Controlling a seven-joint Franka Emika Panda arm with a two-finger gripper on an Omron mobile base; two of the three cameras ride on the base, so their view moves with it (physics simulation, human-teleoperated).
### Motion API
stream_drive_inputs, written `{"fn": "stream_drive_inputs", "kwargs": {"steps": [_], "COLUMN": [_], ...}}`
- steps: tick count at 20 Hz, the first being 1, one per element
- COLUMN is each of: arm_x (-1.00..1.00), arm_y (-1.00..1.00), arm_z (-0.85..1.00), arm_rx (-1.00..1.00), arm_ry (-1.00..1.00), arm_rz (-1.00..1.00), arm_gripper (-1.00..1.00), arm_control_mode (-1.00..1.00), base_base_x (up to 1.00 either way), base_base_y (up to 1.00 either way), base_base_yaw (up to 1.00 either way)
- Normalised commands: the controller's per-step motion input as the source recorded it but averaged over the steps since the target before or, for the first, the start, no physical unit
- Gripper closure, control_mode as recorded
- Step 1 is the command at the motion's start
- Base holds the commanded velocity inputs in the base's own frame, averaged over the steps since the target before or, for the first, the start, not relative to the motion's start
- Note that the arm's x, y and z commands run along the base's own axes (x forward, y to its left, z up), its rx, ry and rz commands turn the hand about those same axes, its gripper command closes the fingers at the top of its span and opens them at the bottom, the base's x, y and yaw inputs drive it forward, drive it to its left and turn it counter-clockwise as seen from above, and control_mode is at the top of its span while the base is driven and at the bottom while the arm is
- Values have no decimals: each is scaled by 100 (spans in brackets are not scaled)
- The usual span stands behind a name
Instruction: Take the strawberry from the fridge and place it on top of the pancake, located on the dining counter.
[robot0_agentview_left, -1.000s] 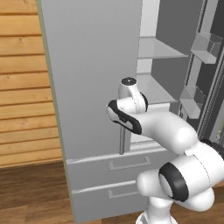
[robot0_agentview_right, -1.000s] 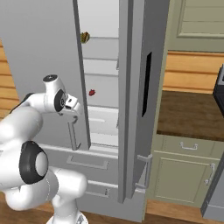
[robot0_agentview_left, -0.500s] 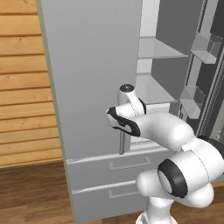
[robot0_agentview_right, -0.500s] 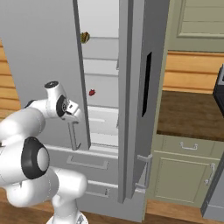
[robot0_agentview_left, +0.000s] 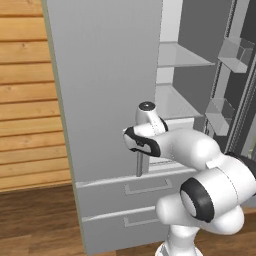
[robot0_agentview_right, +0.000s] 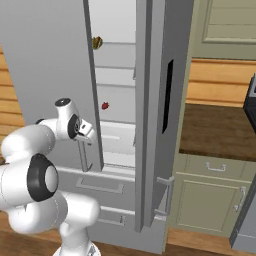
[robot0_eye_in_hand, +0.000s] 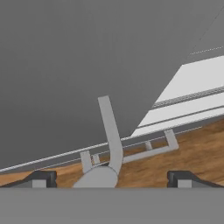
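One strawberry (robot0_agentview_right: 105, 105) sits on a white shelf inside the fridge (robot0_agentview_right: 150, 100), whose right door stands ajar. We note the gripper (robot0_eye_in_hand: 109, 177) spread wide, its fingertips (robot0_eye_in_hand: 41, 178) straddling the upper end of the left door's bar handle (robot0_eye_in_hand: 110, 138) without clasping it. Yellow-green produce (robot0_agentview_right: 97, 42) lies on a higher shelf
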Motion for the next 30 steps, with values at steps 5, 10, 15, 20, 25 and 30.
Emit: {"fn": "stream_drive_inputs", "kwargs": {"steps": [5,10,15,20,25,30], "arm_x": [22,18,2,0,-31,-76], "arm_y": [0,0,0,1,18,29], "arm_z": [-2,-7,-14,-6,-8,-3], "arm_rx": [0,0,0,0,0,0], "arm_ry": [0,-1,0,-1,0,0], "arm_rz": [0,0,0,0,-7,-23], "arm_gripper": [-100,-100,100,100,100,100], "arm_control_mode": [-100,-100,-100,-100,-100,-100], "base_base_x": [0,0,0,0,0,0], "base_base_y": [0,0,0,0,0,0], "base_base_yaw": [0,0,0,0,0,0]}}
